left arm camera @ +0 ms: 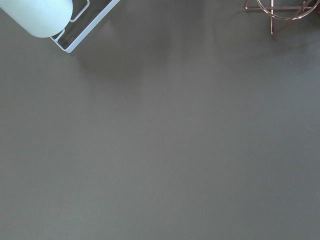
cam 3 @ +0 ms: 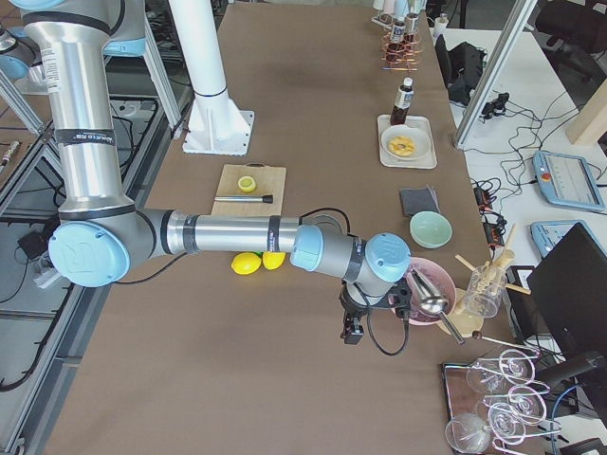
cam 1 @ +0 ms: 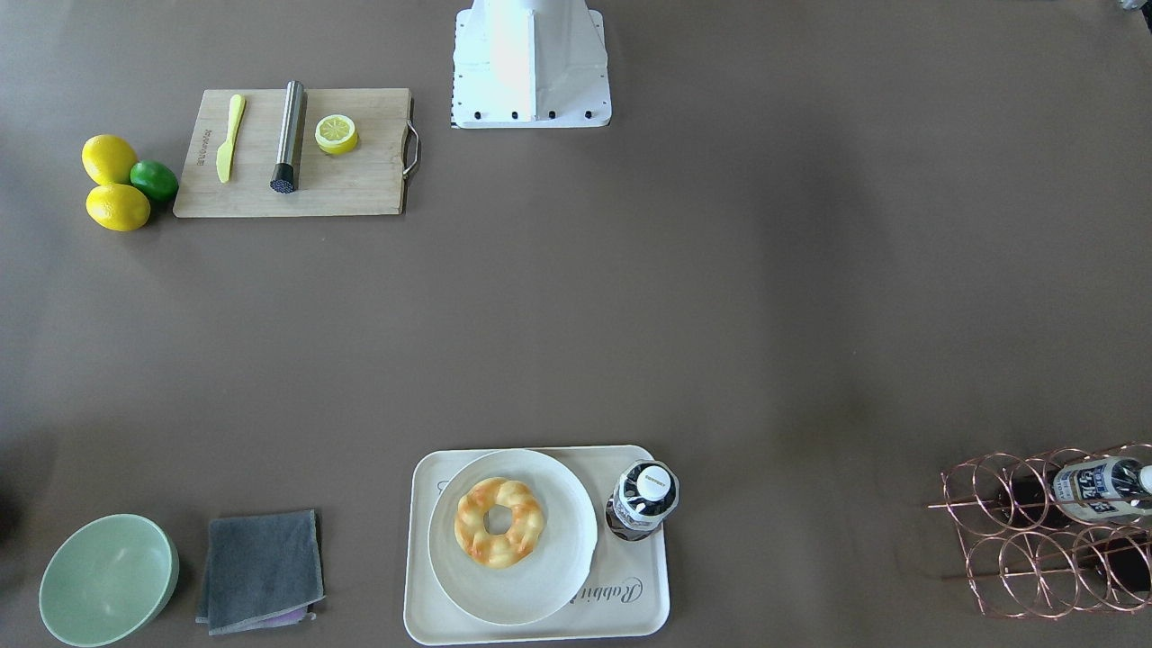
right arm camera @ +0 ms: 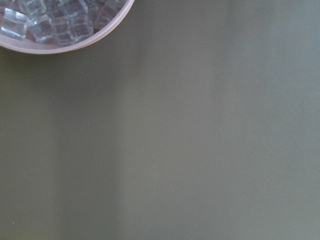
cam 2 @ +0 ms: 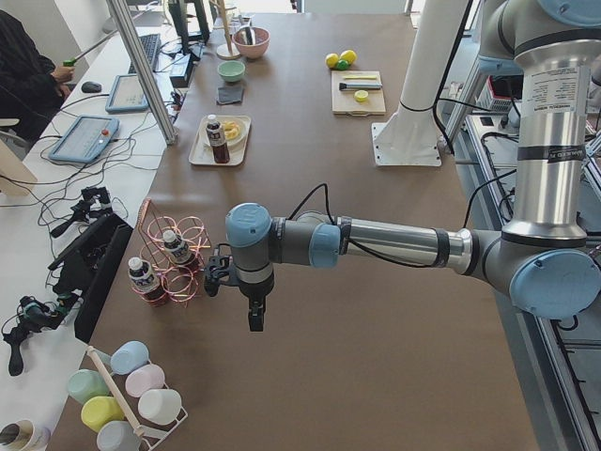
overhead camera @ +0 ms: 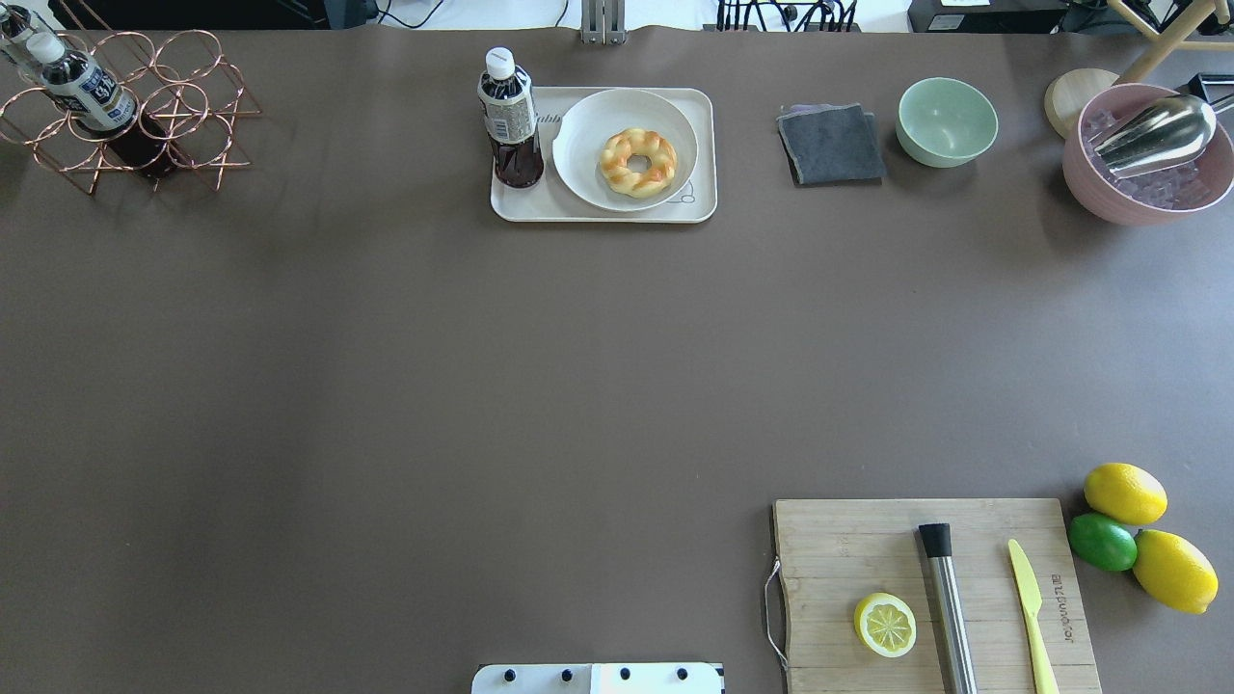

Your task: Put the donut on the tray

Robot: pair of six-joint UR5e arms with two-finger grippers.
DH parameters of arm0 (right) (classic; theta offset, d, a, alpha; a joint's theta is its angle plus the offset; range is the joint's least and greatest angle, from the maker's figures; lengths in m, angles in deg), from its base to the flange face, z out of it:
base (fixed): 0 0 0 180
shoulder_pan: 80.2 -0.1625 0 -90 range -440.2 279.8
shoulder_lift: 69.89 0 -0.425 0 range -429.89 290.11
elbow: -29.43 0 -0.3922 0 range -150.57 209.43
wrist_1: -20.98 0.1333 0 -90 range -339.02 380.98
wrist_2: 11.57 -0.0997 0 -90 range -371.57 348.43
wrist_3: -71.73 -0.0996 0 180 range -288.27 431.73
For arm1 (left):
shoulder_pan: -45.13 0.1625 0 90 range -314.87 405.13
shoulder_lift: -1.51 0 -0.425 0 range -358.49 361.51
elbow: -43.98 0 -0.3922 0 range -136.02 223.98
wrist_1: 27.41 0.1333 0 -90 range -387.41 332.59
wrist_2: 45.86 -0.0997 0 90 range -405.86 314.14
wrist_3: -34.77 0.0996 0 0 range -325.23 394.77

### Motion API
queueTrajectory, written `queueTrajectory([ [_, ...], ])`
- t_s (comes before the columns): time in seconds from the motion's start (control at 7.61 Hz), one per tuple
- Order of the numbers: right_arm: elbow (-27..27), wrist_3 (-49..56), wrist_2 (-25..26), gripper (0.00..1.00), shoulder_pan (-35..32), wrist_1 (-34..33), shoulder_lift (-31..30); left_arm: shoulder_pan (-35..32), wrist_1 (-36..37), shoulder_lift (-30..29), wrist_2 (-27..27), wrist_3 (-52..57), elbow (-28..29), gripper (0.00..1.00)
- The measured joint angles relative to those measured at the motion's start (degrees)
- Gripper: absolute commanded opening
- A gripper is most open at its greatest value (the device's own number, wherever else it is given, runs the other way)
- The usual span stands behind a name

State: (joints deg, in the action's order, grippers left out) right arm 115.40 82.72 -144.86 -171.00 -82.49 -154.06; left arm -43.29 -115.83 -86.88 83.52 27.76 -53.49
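Item 1. Tray (cam 1: 621, 619), cream, rounded corners, lay nearest the front-facing camera at the table's operator edge. Script on its bare strip read "Rabbi", with the rest covered by the plate (cam 1: 540, 589). In the overhead view only a sliver of a grey line drawing showed past the plate's rim.

Item 2. Donut (cam 1: 499, 522), twisted and golden with orange-brown patches, lay flat in the middle of the plate, which sat on the tray. It did not touch the tray surface.

Item 3. Bottle (cam 1: 643, 499), dark liquid, white cap, stood upright on the tray just beside the plate. Its label was too small to read.

Item 4. Cutting board (cam 1: 360, 184), near the robot's base. Lettering along one short edge was illegible.

Item 5. Copper wire rack (cam 1: 1035, 540), cut off by the frame edge, held a bottle whose label print could not be made out.

Item 6. Pink bowl (right arm camera: 65, 47) of ice cubes, cropped at the top of the right wrist view.

Item 7. Left gripper (cam 2: 254, 318) and right gripper (cam 3: 353, 332) each hung over bare table, well apart from the tray. They showed only in the side views, so finger spread could not be told.
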Motion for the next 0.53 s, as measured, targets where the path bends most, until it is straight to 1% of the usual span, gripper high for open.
queueTrajectory([
  [0.53,0.23,0.00,-0.23,1.00,0.00,0.18,-0.31,0.00,0.00,0.29,0.05,-0.06,-0.18,0.98],
])
